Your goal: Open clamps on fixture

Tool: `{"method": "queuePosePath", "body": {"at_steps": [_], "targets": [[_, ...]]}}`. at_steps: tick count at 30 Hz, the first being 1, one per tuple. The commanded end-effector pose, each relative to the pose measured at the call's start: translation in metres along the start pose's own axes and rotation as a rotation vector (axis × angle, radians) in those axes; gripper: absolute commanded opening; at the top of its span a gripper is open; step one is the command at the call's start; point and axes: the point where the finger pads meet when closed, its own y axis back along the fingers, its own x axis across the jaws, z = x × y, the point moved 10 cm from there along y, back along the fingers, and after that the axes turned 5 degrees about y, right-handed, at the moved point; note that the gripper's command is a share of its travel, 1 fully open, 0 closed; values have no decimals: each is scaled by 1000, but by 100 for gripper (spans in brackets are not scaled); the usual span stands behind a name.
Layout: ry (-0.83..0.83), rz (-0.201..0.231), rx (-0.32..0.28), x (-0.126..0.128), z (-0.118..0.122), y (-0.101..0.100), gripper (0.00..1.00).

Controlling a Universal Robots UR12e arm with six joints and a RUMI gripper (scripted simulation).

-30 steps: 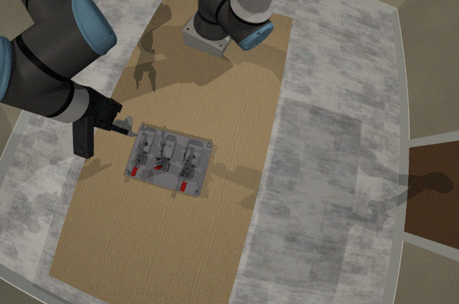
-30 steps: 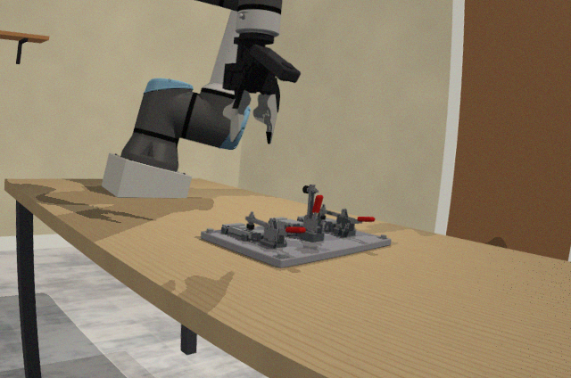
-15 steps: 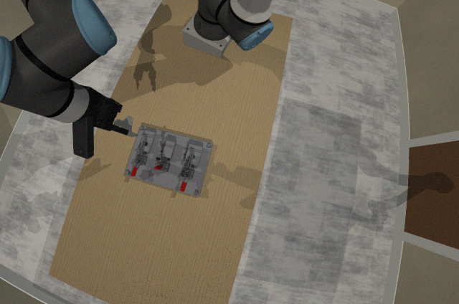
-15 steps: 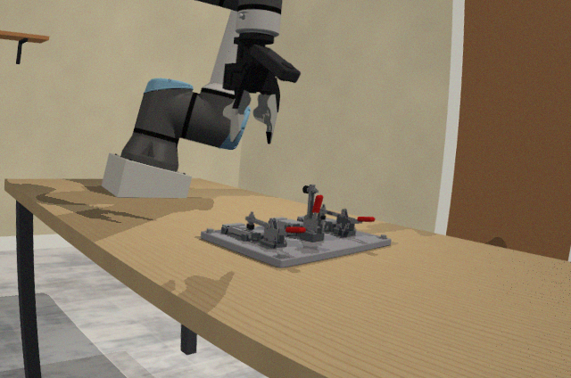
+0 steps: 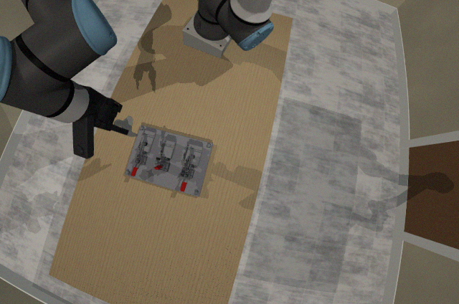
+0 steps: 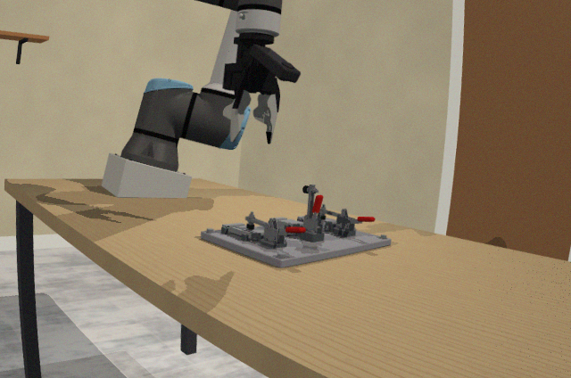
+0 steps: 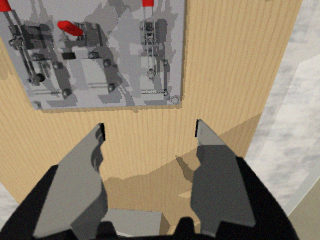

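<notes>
The grey fixture plate (image 5: pixel 167 181) (image 6: pixel 355 244) (image 7: pixel 172 50) lies on the wooden table and carries three toggle clamps with red handles. The handle of the clamp nearest the exterior camera (image 5: pixel 134 171) (image 6: pixel 294 229) (image 7: pixel 147 3) lies flat. The middle clamp's handle (image 5: pixel 158 167) (image 6: pixel 318 203) (image 7: pixel 70 28) stands tilted up. The far clamp's handle (image 5: pixel 183 186) (image 6: pixel 365 218) (image 7: pixel 4 5) lies flat. My gripper (image 5: pixel 124 127) (image 6: pixel 268 132) (image 7: pixel 150 122) is open and empty. It hangs high above the table, just off the plate's edge on the robot-base side, near a corner.
The robot base (image 5: pixel 205 39) (image 6: pixel 144 180) stands at the table's back end. The table edge (image 6: pixel 152 282) runs close in front of the fixture. A brown door (image 6: pixel 516 110) is at the right and a wall shelf (image 6: pixel 20 36) at the far left.
</notes>
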Motion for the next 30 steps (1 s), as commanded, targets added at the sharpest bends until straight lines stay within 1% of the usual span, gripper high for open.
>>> {"method": "queuePosePath", "body": {"at_steps": [1, 26, 27, 30], "targets": [[0, 1, 1, 0, 0, 1, 59], [0, 1, 1, 0, 0, 1, 59], [0, 1, 1, 0, 0, 1, 28], [0, 1, 1, 0, 0, 1, 28]]}}
